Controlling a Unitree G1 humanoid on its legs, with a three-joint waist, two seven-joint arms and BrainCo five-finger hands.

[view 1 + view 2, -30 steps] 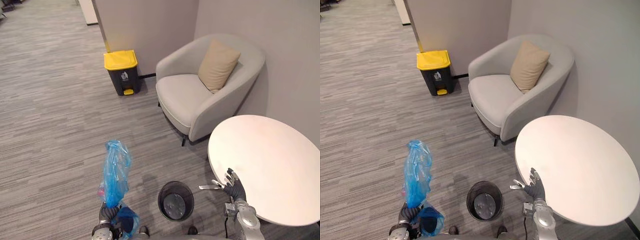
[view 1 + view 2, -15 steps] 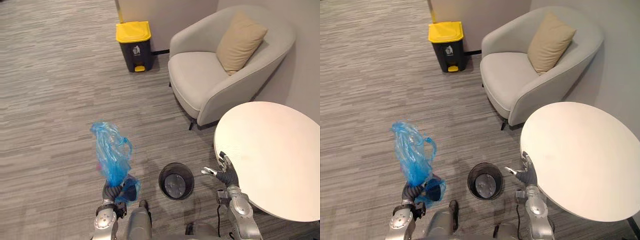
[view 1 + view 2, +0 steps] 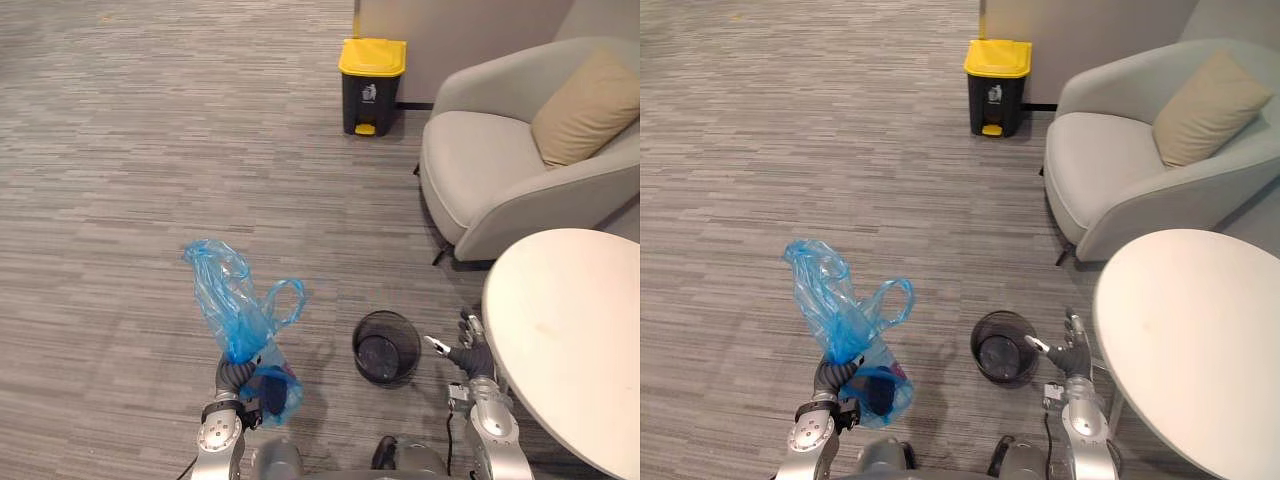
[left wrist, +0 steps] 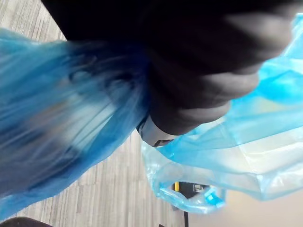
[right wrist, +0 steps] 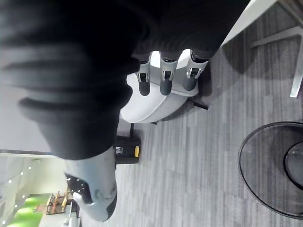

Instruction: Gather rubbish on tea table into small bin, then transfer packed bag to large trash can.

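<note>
The carpeted floor is shown across the left and centre of the frame. A round white table is seen at the lower right. A pale grey armchair is seen at the upper right, with a tan cushion leaned against its back. The large trash can, dark with its yellow lid shut, is placed at the top centre, left of the armchair. The blue plastic bag is held at the lower left. Its gathered neck is clasped by the curled fingers of the left hand. Its loose top and handles are raised above the hand, and its filled part is hung just beside the hand. The small bin, of dark mesh, is stood on the floor at the lower centre, between bag and table. The right hand is held between the small bin and the table's edge, with fingers straight, thumb spread and nothing grasped.
</note>
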